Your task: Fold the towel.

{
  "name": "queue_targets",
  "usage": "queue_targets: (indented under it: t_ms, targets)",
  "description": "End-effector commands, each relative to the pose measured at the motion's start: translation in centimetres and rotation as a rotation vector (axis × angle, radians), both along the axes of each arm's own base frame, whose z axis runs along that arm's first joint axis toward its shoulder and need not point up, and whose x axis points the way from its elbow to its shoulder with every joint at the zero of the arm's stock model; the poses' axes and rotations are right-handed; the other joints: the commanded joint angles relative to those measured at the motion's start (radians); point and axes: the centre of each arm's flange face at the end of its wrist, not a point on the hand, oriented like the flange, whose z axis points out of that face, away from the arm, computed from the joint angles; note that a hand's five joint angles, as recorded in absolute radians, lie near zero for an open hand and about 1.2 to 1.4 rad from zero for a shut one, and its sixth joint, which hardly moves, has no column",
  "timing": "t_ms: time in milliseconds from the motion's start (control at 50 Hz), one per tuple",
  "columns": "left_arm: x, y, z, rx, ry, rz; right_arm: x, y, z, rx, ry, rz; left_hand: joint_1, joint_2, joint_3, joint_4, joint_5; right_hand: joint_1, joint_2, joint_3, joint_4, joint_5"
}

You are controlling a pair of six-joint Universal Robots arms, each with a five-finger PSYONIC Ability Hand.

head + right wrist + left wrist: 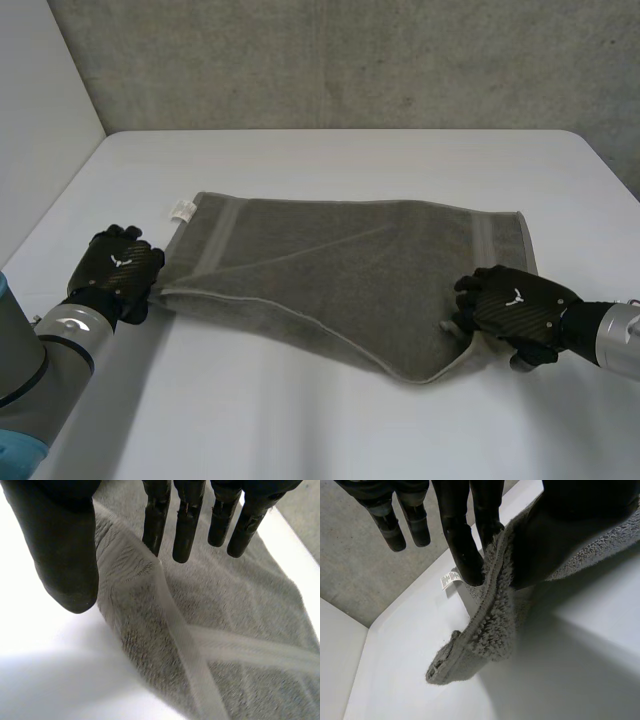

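Both hands [118,272] [520,310] tight on towel [340,275] edges.

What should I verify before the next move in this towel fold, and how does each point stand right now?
1. Left hand pinching the towel: ok, the edge is clamped against the thumb and lifted.
2. Right hand grip at the near right corner: cannot tell.
3. Hands at opposite ends of the towel: ok.
4. Edges aligned: not ok, the near edge runs slantwise to the far edge.
5. Far left corner with the label lying on the table: ok.
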Motion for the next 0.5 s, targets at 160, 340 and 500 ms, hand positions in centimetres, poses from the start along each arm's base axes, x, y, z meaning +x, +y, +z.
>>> queue_targets:
  t_ms: [160, 340, 500]
  targets:
    - [0.0, 0.0, 0.1, -0.002, 0.001, 0.0, 2.3, 1.8, 1.1, -0.049, -0.015, 0.105, 0.093, 0.044, -0.052, -0.059, 0.062, -0.068, -0.071, -0.044, -0.076, -0.02]
    - [0.1, 0.0, 0.0, 0.0, 0.001, 0.001, 2.7, 2.0, -0.4, -0.046, 0.044, 0.153, 0.093, 0.044, -0.052, -0.059, 0.062, -0.062, -0.065, -0.044, -0.076, -0.014]
    - [0.0, 0.1, -0.1, 0.004, 0.0, -0.002, 2.6, 2.0, -0.9, -0.07, 0.083, 0.173, 0.093, 0.044, -0.052, -0.059, 0.062, -0.062, -0.065, -0.044, -0.076, -0.014]
